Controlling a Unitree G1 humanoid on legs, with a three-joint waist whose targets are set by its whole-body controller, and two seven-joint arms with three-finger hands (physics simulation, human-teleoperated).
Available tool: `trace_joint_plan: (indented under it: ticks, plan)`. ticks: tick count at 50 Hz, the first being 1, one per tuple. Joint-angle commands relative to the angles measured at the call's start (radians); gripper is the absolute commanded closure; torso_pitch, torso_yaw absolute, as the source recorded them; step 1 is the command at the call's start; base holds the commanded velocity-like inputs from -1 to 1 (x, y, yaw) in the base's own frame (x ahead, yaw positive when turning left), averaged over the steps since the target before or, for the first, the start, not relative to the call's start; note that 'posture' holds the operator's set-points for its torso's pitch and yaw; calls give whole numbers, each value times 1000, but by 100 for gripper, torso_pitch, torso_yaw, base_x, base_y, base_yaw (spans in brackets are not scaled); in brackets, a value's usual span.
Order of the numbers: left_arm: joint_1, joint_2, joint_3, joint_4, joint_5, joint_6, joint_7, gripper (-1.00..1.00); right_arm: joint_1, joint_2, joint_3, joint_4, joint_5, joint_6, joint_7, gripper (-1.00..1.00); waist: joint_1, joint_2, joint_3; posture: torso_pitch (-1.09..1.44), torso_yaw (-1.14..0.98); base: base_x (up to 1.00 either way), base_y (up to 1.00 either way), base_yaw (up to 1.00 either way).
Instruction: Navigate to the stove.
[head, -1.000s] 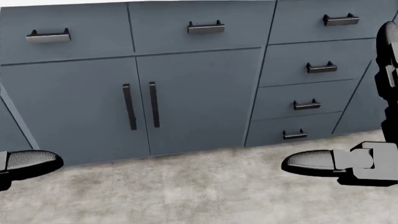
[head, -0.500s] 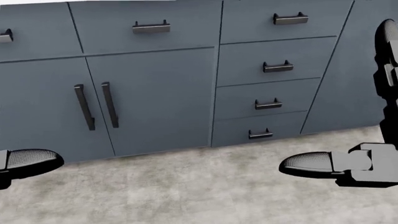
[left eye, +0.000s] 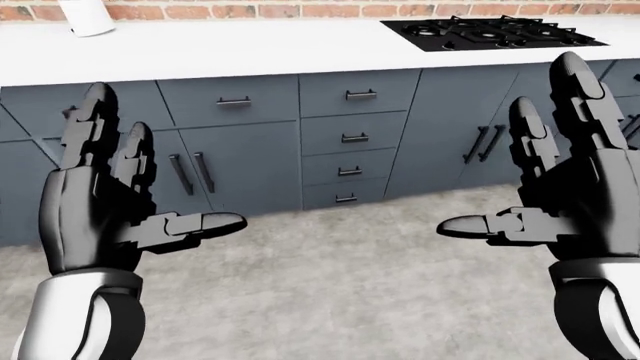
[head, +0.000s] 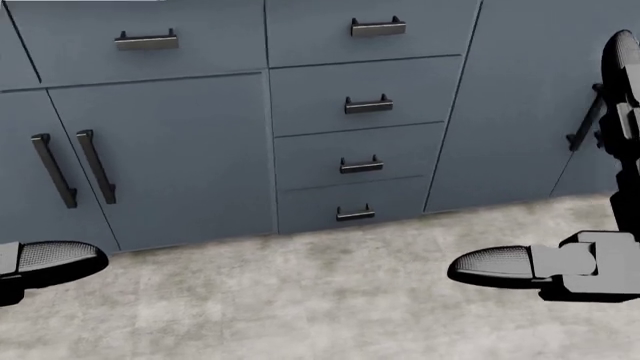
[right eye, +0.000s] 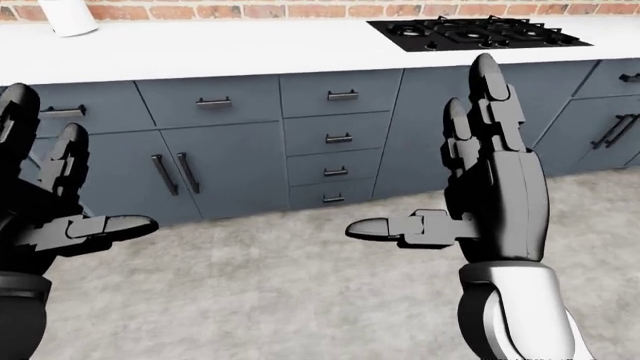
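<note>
The black gas stove (left eye: 492, 31) is set into the white counter (left eye: 250, 49) at the top right of the left-eye view; it also shows in the right-eye view (right eye: 470, 32). My left hand (left eye: 120, 206) is raised at the left, open and empty, fingers up and thumb pointing right. My right hand (right eye: 470, 202) is raised at the right, open and empty, thumb pointing left. Neither hand touches anything. The head view shows mostly cabinet fronts, floor and parts of my hands.
Grey-blue cabinets run under the counter: a drawer stack (left eye: 345, 139) in the middle, double doors (left eye: 195, 172) to its left, more doors (left eye: 480, 142) under the stove. A white cylinder (left eye: 88, 16) stands on the counter at top left. A brick wall is behind. Grey concrete floor (left eye: 330, 285) lies below.
The whole head view has shifted: cabinets and drawers slide leftward in the picture, so the camera has moved right along the counter. My hands keep the same pose.
</note>
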Motion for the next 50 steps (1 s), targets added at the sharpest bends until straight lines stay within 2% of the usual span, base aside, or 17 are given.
trace_joint_plan:
  ticks: [1, 3, 12, 14, 19, 22, 24, 26, 27, 28, 37, 40, 42, 44, 46, 49, 50]
  plan:
    - [-11, 1, -2, -18, 1, -19, -6, -100, -10, -16, -23, -5, 3, -18, -11, -100, 1, -25, -28, 0, 0, 0, -55, 0]
    - [-10, -2, 5, -18, 5, -17, -13, -100, -7, -7, -11, -5, -16, -19, -5, -100, -6, -2, 3, 0, 0, 0, -56, 0]
    - [-3, -15, 1, -18, 32, -22, -36, -100, -10, 11, -4, -5, -42, -13, 12, -100, -7, 81, 16, 0, 0, 0, -57, 0]
    - [-4, -16, 4, -18, 35, -20, -41, -100, -8, 13, -4, -5, -47, -14, 15, -100, -6, 119, 5, 0, 0, 0, -57, 0]
    - [-9, -18, 2, -18, 39, -16, -41, -100, -12, 11, -8, -5, -45, -10, 16, -100, 0, 115, -11, 0, 0, 2, -56, 0]
    - [-10, -14, 0, -18, 31, -16, -34, -100, -12, 10, -8, -5, -40, -11, 13, -100, 7, 85, 1, 0, 0, 5, -55, 0]
    - [-9, -11, -3, -18, 30, -18, -31, -100, -12, 18, -4, -5, -49, -9, 18, -100, 8, 49, 5, 0, 0, 5, -55, 0]
    - [-6, -9, 0, -18, 23, -20, -28, -100, -11, 15, -9, -5, -44, -10, 16, -100, -4, -55, -26, 0, 0, 5, -55, 0]
    - [-4, -9, -2, -18, 25, -23, -28, -100, -9, 14, -8, -5, -45, -12, 16, -100, -3, 5, -1, 0, 0, 5, -54, 0]
    - [-4, -6, 0, -18, 20, -22, -25, -100, -9, 11, -4, -5, -44, -14, 13, -100, -6, -5, 0, 0, 0, 6, -54, 0]
    - [-2, -24, -3, -18, 50, -22, -50, -100, -5, 11, 2, -5, -58, -18, 19, -100, -12, 72, 16, 0, 0, 6, -54, 0]
    - [-3, -28, -5, -18, 59, -20, -56, -100, -3, 12, 6, -5, -65, -22, 22, -100, -11, 118, 6, 0, 0, 11, -50, 0]
    - [-6, -25, -3, -18, 50, -18, -50, -100, -6, 16, 5, -5, -68, -20, 25, -100, 6, 89, 19, 0, 0, 32, -36, 0]
    - [0, -28, -6, -18, 59, -24, -56, -100, -1, 25, 9, -5, -83, -24, 36, -100, 10, 100, 19, 0, 0, 36, -35, 0]
    - [-6, -29, 3, -18, 53, -16, -56, -100, -3, 22, 8, -5, -79, -21, 33, -100, 15, 90, 8, 0, 0, 37, -35, 0]
    - [-3, -30, -5, -18, 61, -19, -58, -100, -2, 31, 5, -5, -87, -18, 43, -100, 23, 49, 17, 0, 0, 36, -35, 0]
    - [-7, -28, -2, -18, 54, -17, -54, -100, -5, 31, 4, -5, -86, -15, 42, -100, 21, 12, 4, 0, 0, 38, -34, 0]
